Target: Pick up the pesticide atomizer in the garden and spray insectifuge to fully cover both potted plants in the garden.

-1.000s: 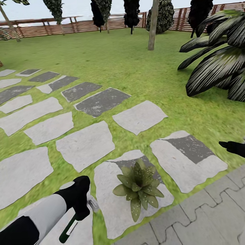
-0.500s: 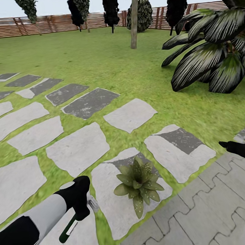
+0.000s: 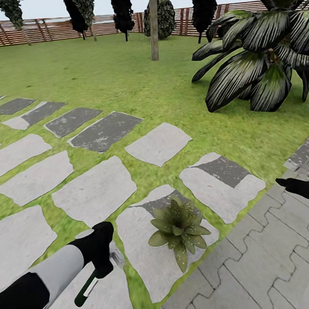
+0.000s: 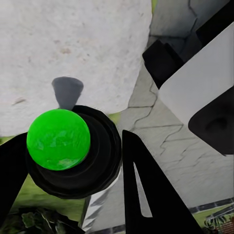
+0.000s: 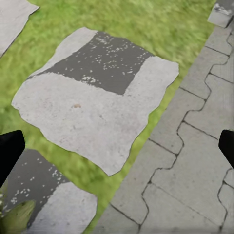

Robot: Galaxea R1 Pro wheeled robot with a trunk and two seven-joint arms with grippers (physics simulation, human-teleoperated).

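**Pesticide atomizer held low beside the little plant**

Pesticide atomizer [image 3: 85, 288] hangs from the left gripper [image 3: 103, 259], at about 7 o'clock in the head view. The jaws are squeezed on its round black body. I think it is held there to bring the spray close to the potted plant [image 3: 178, 229], which sits just beside it on a grey stepping stone [image 3: 148, 261].

The right gripper [image 5: 117, 146] has its jaws wide apart with nothing in them, above the paving [image 3: 272, 257].

The spray head can be seen at the gripper. I see one little plant, not two.
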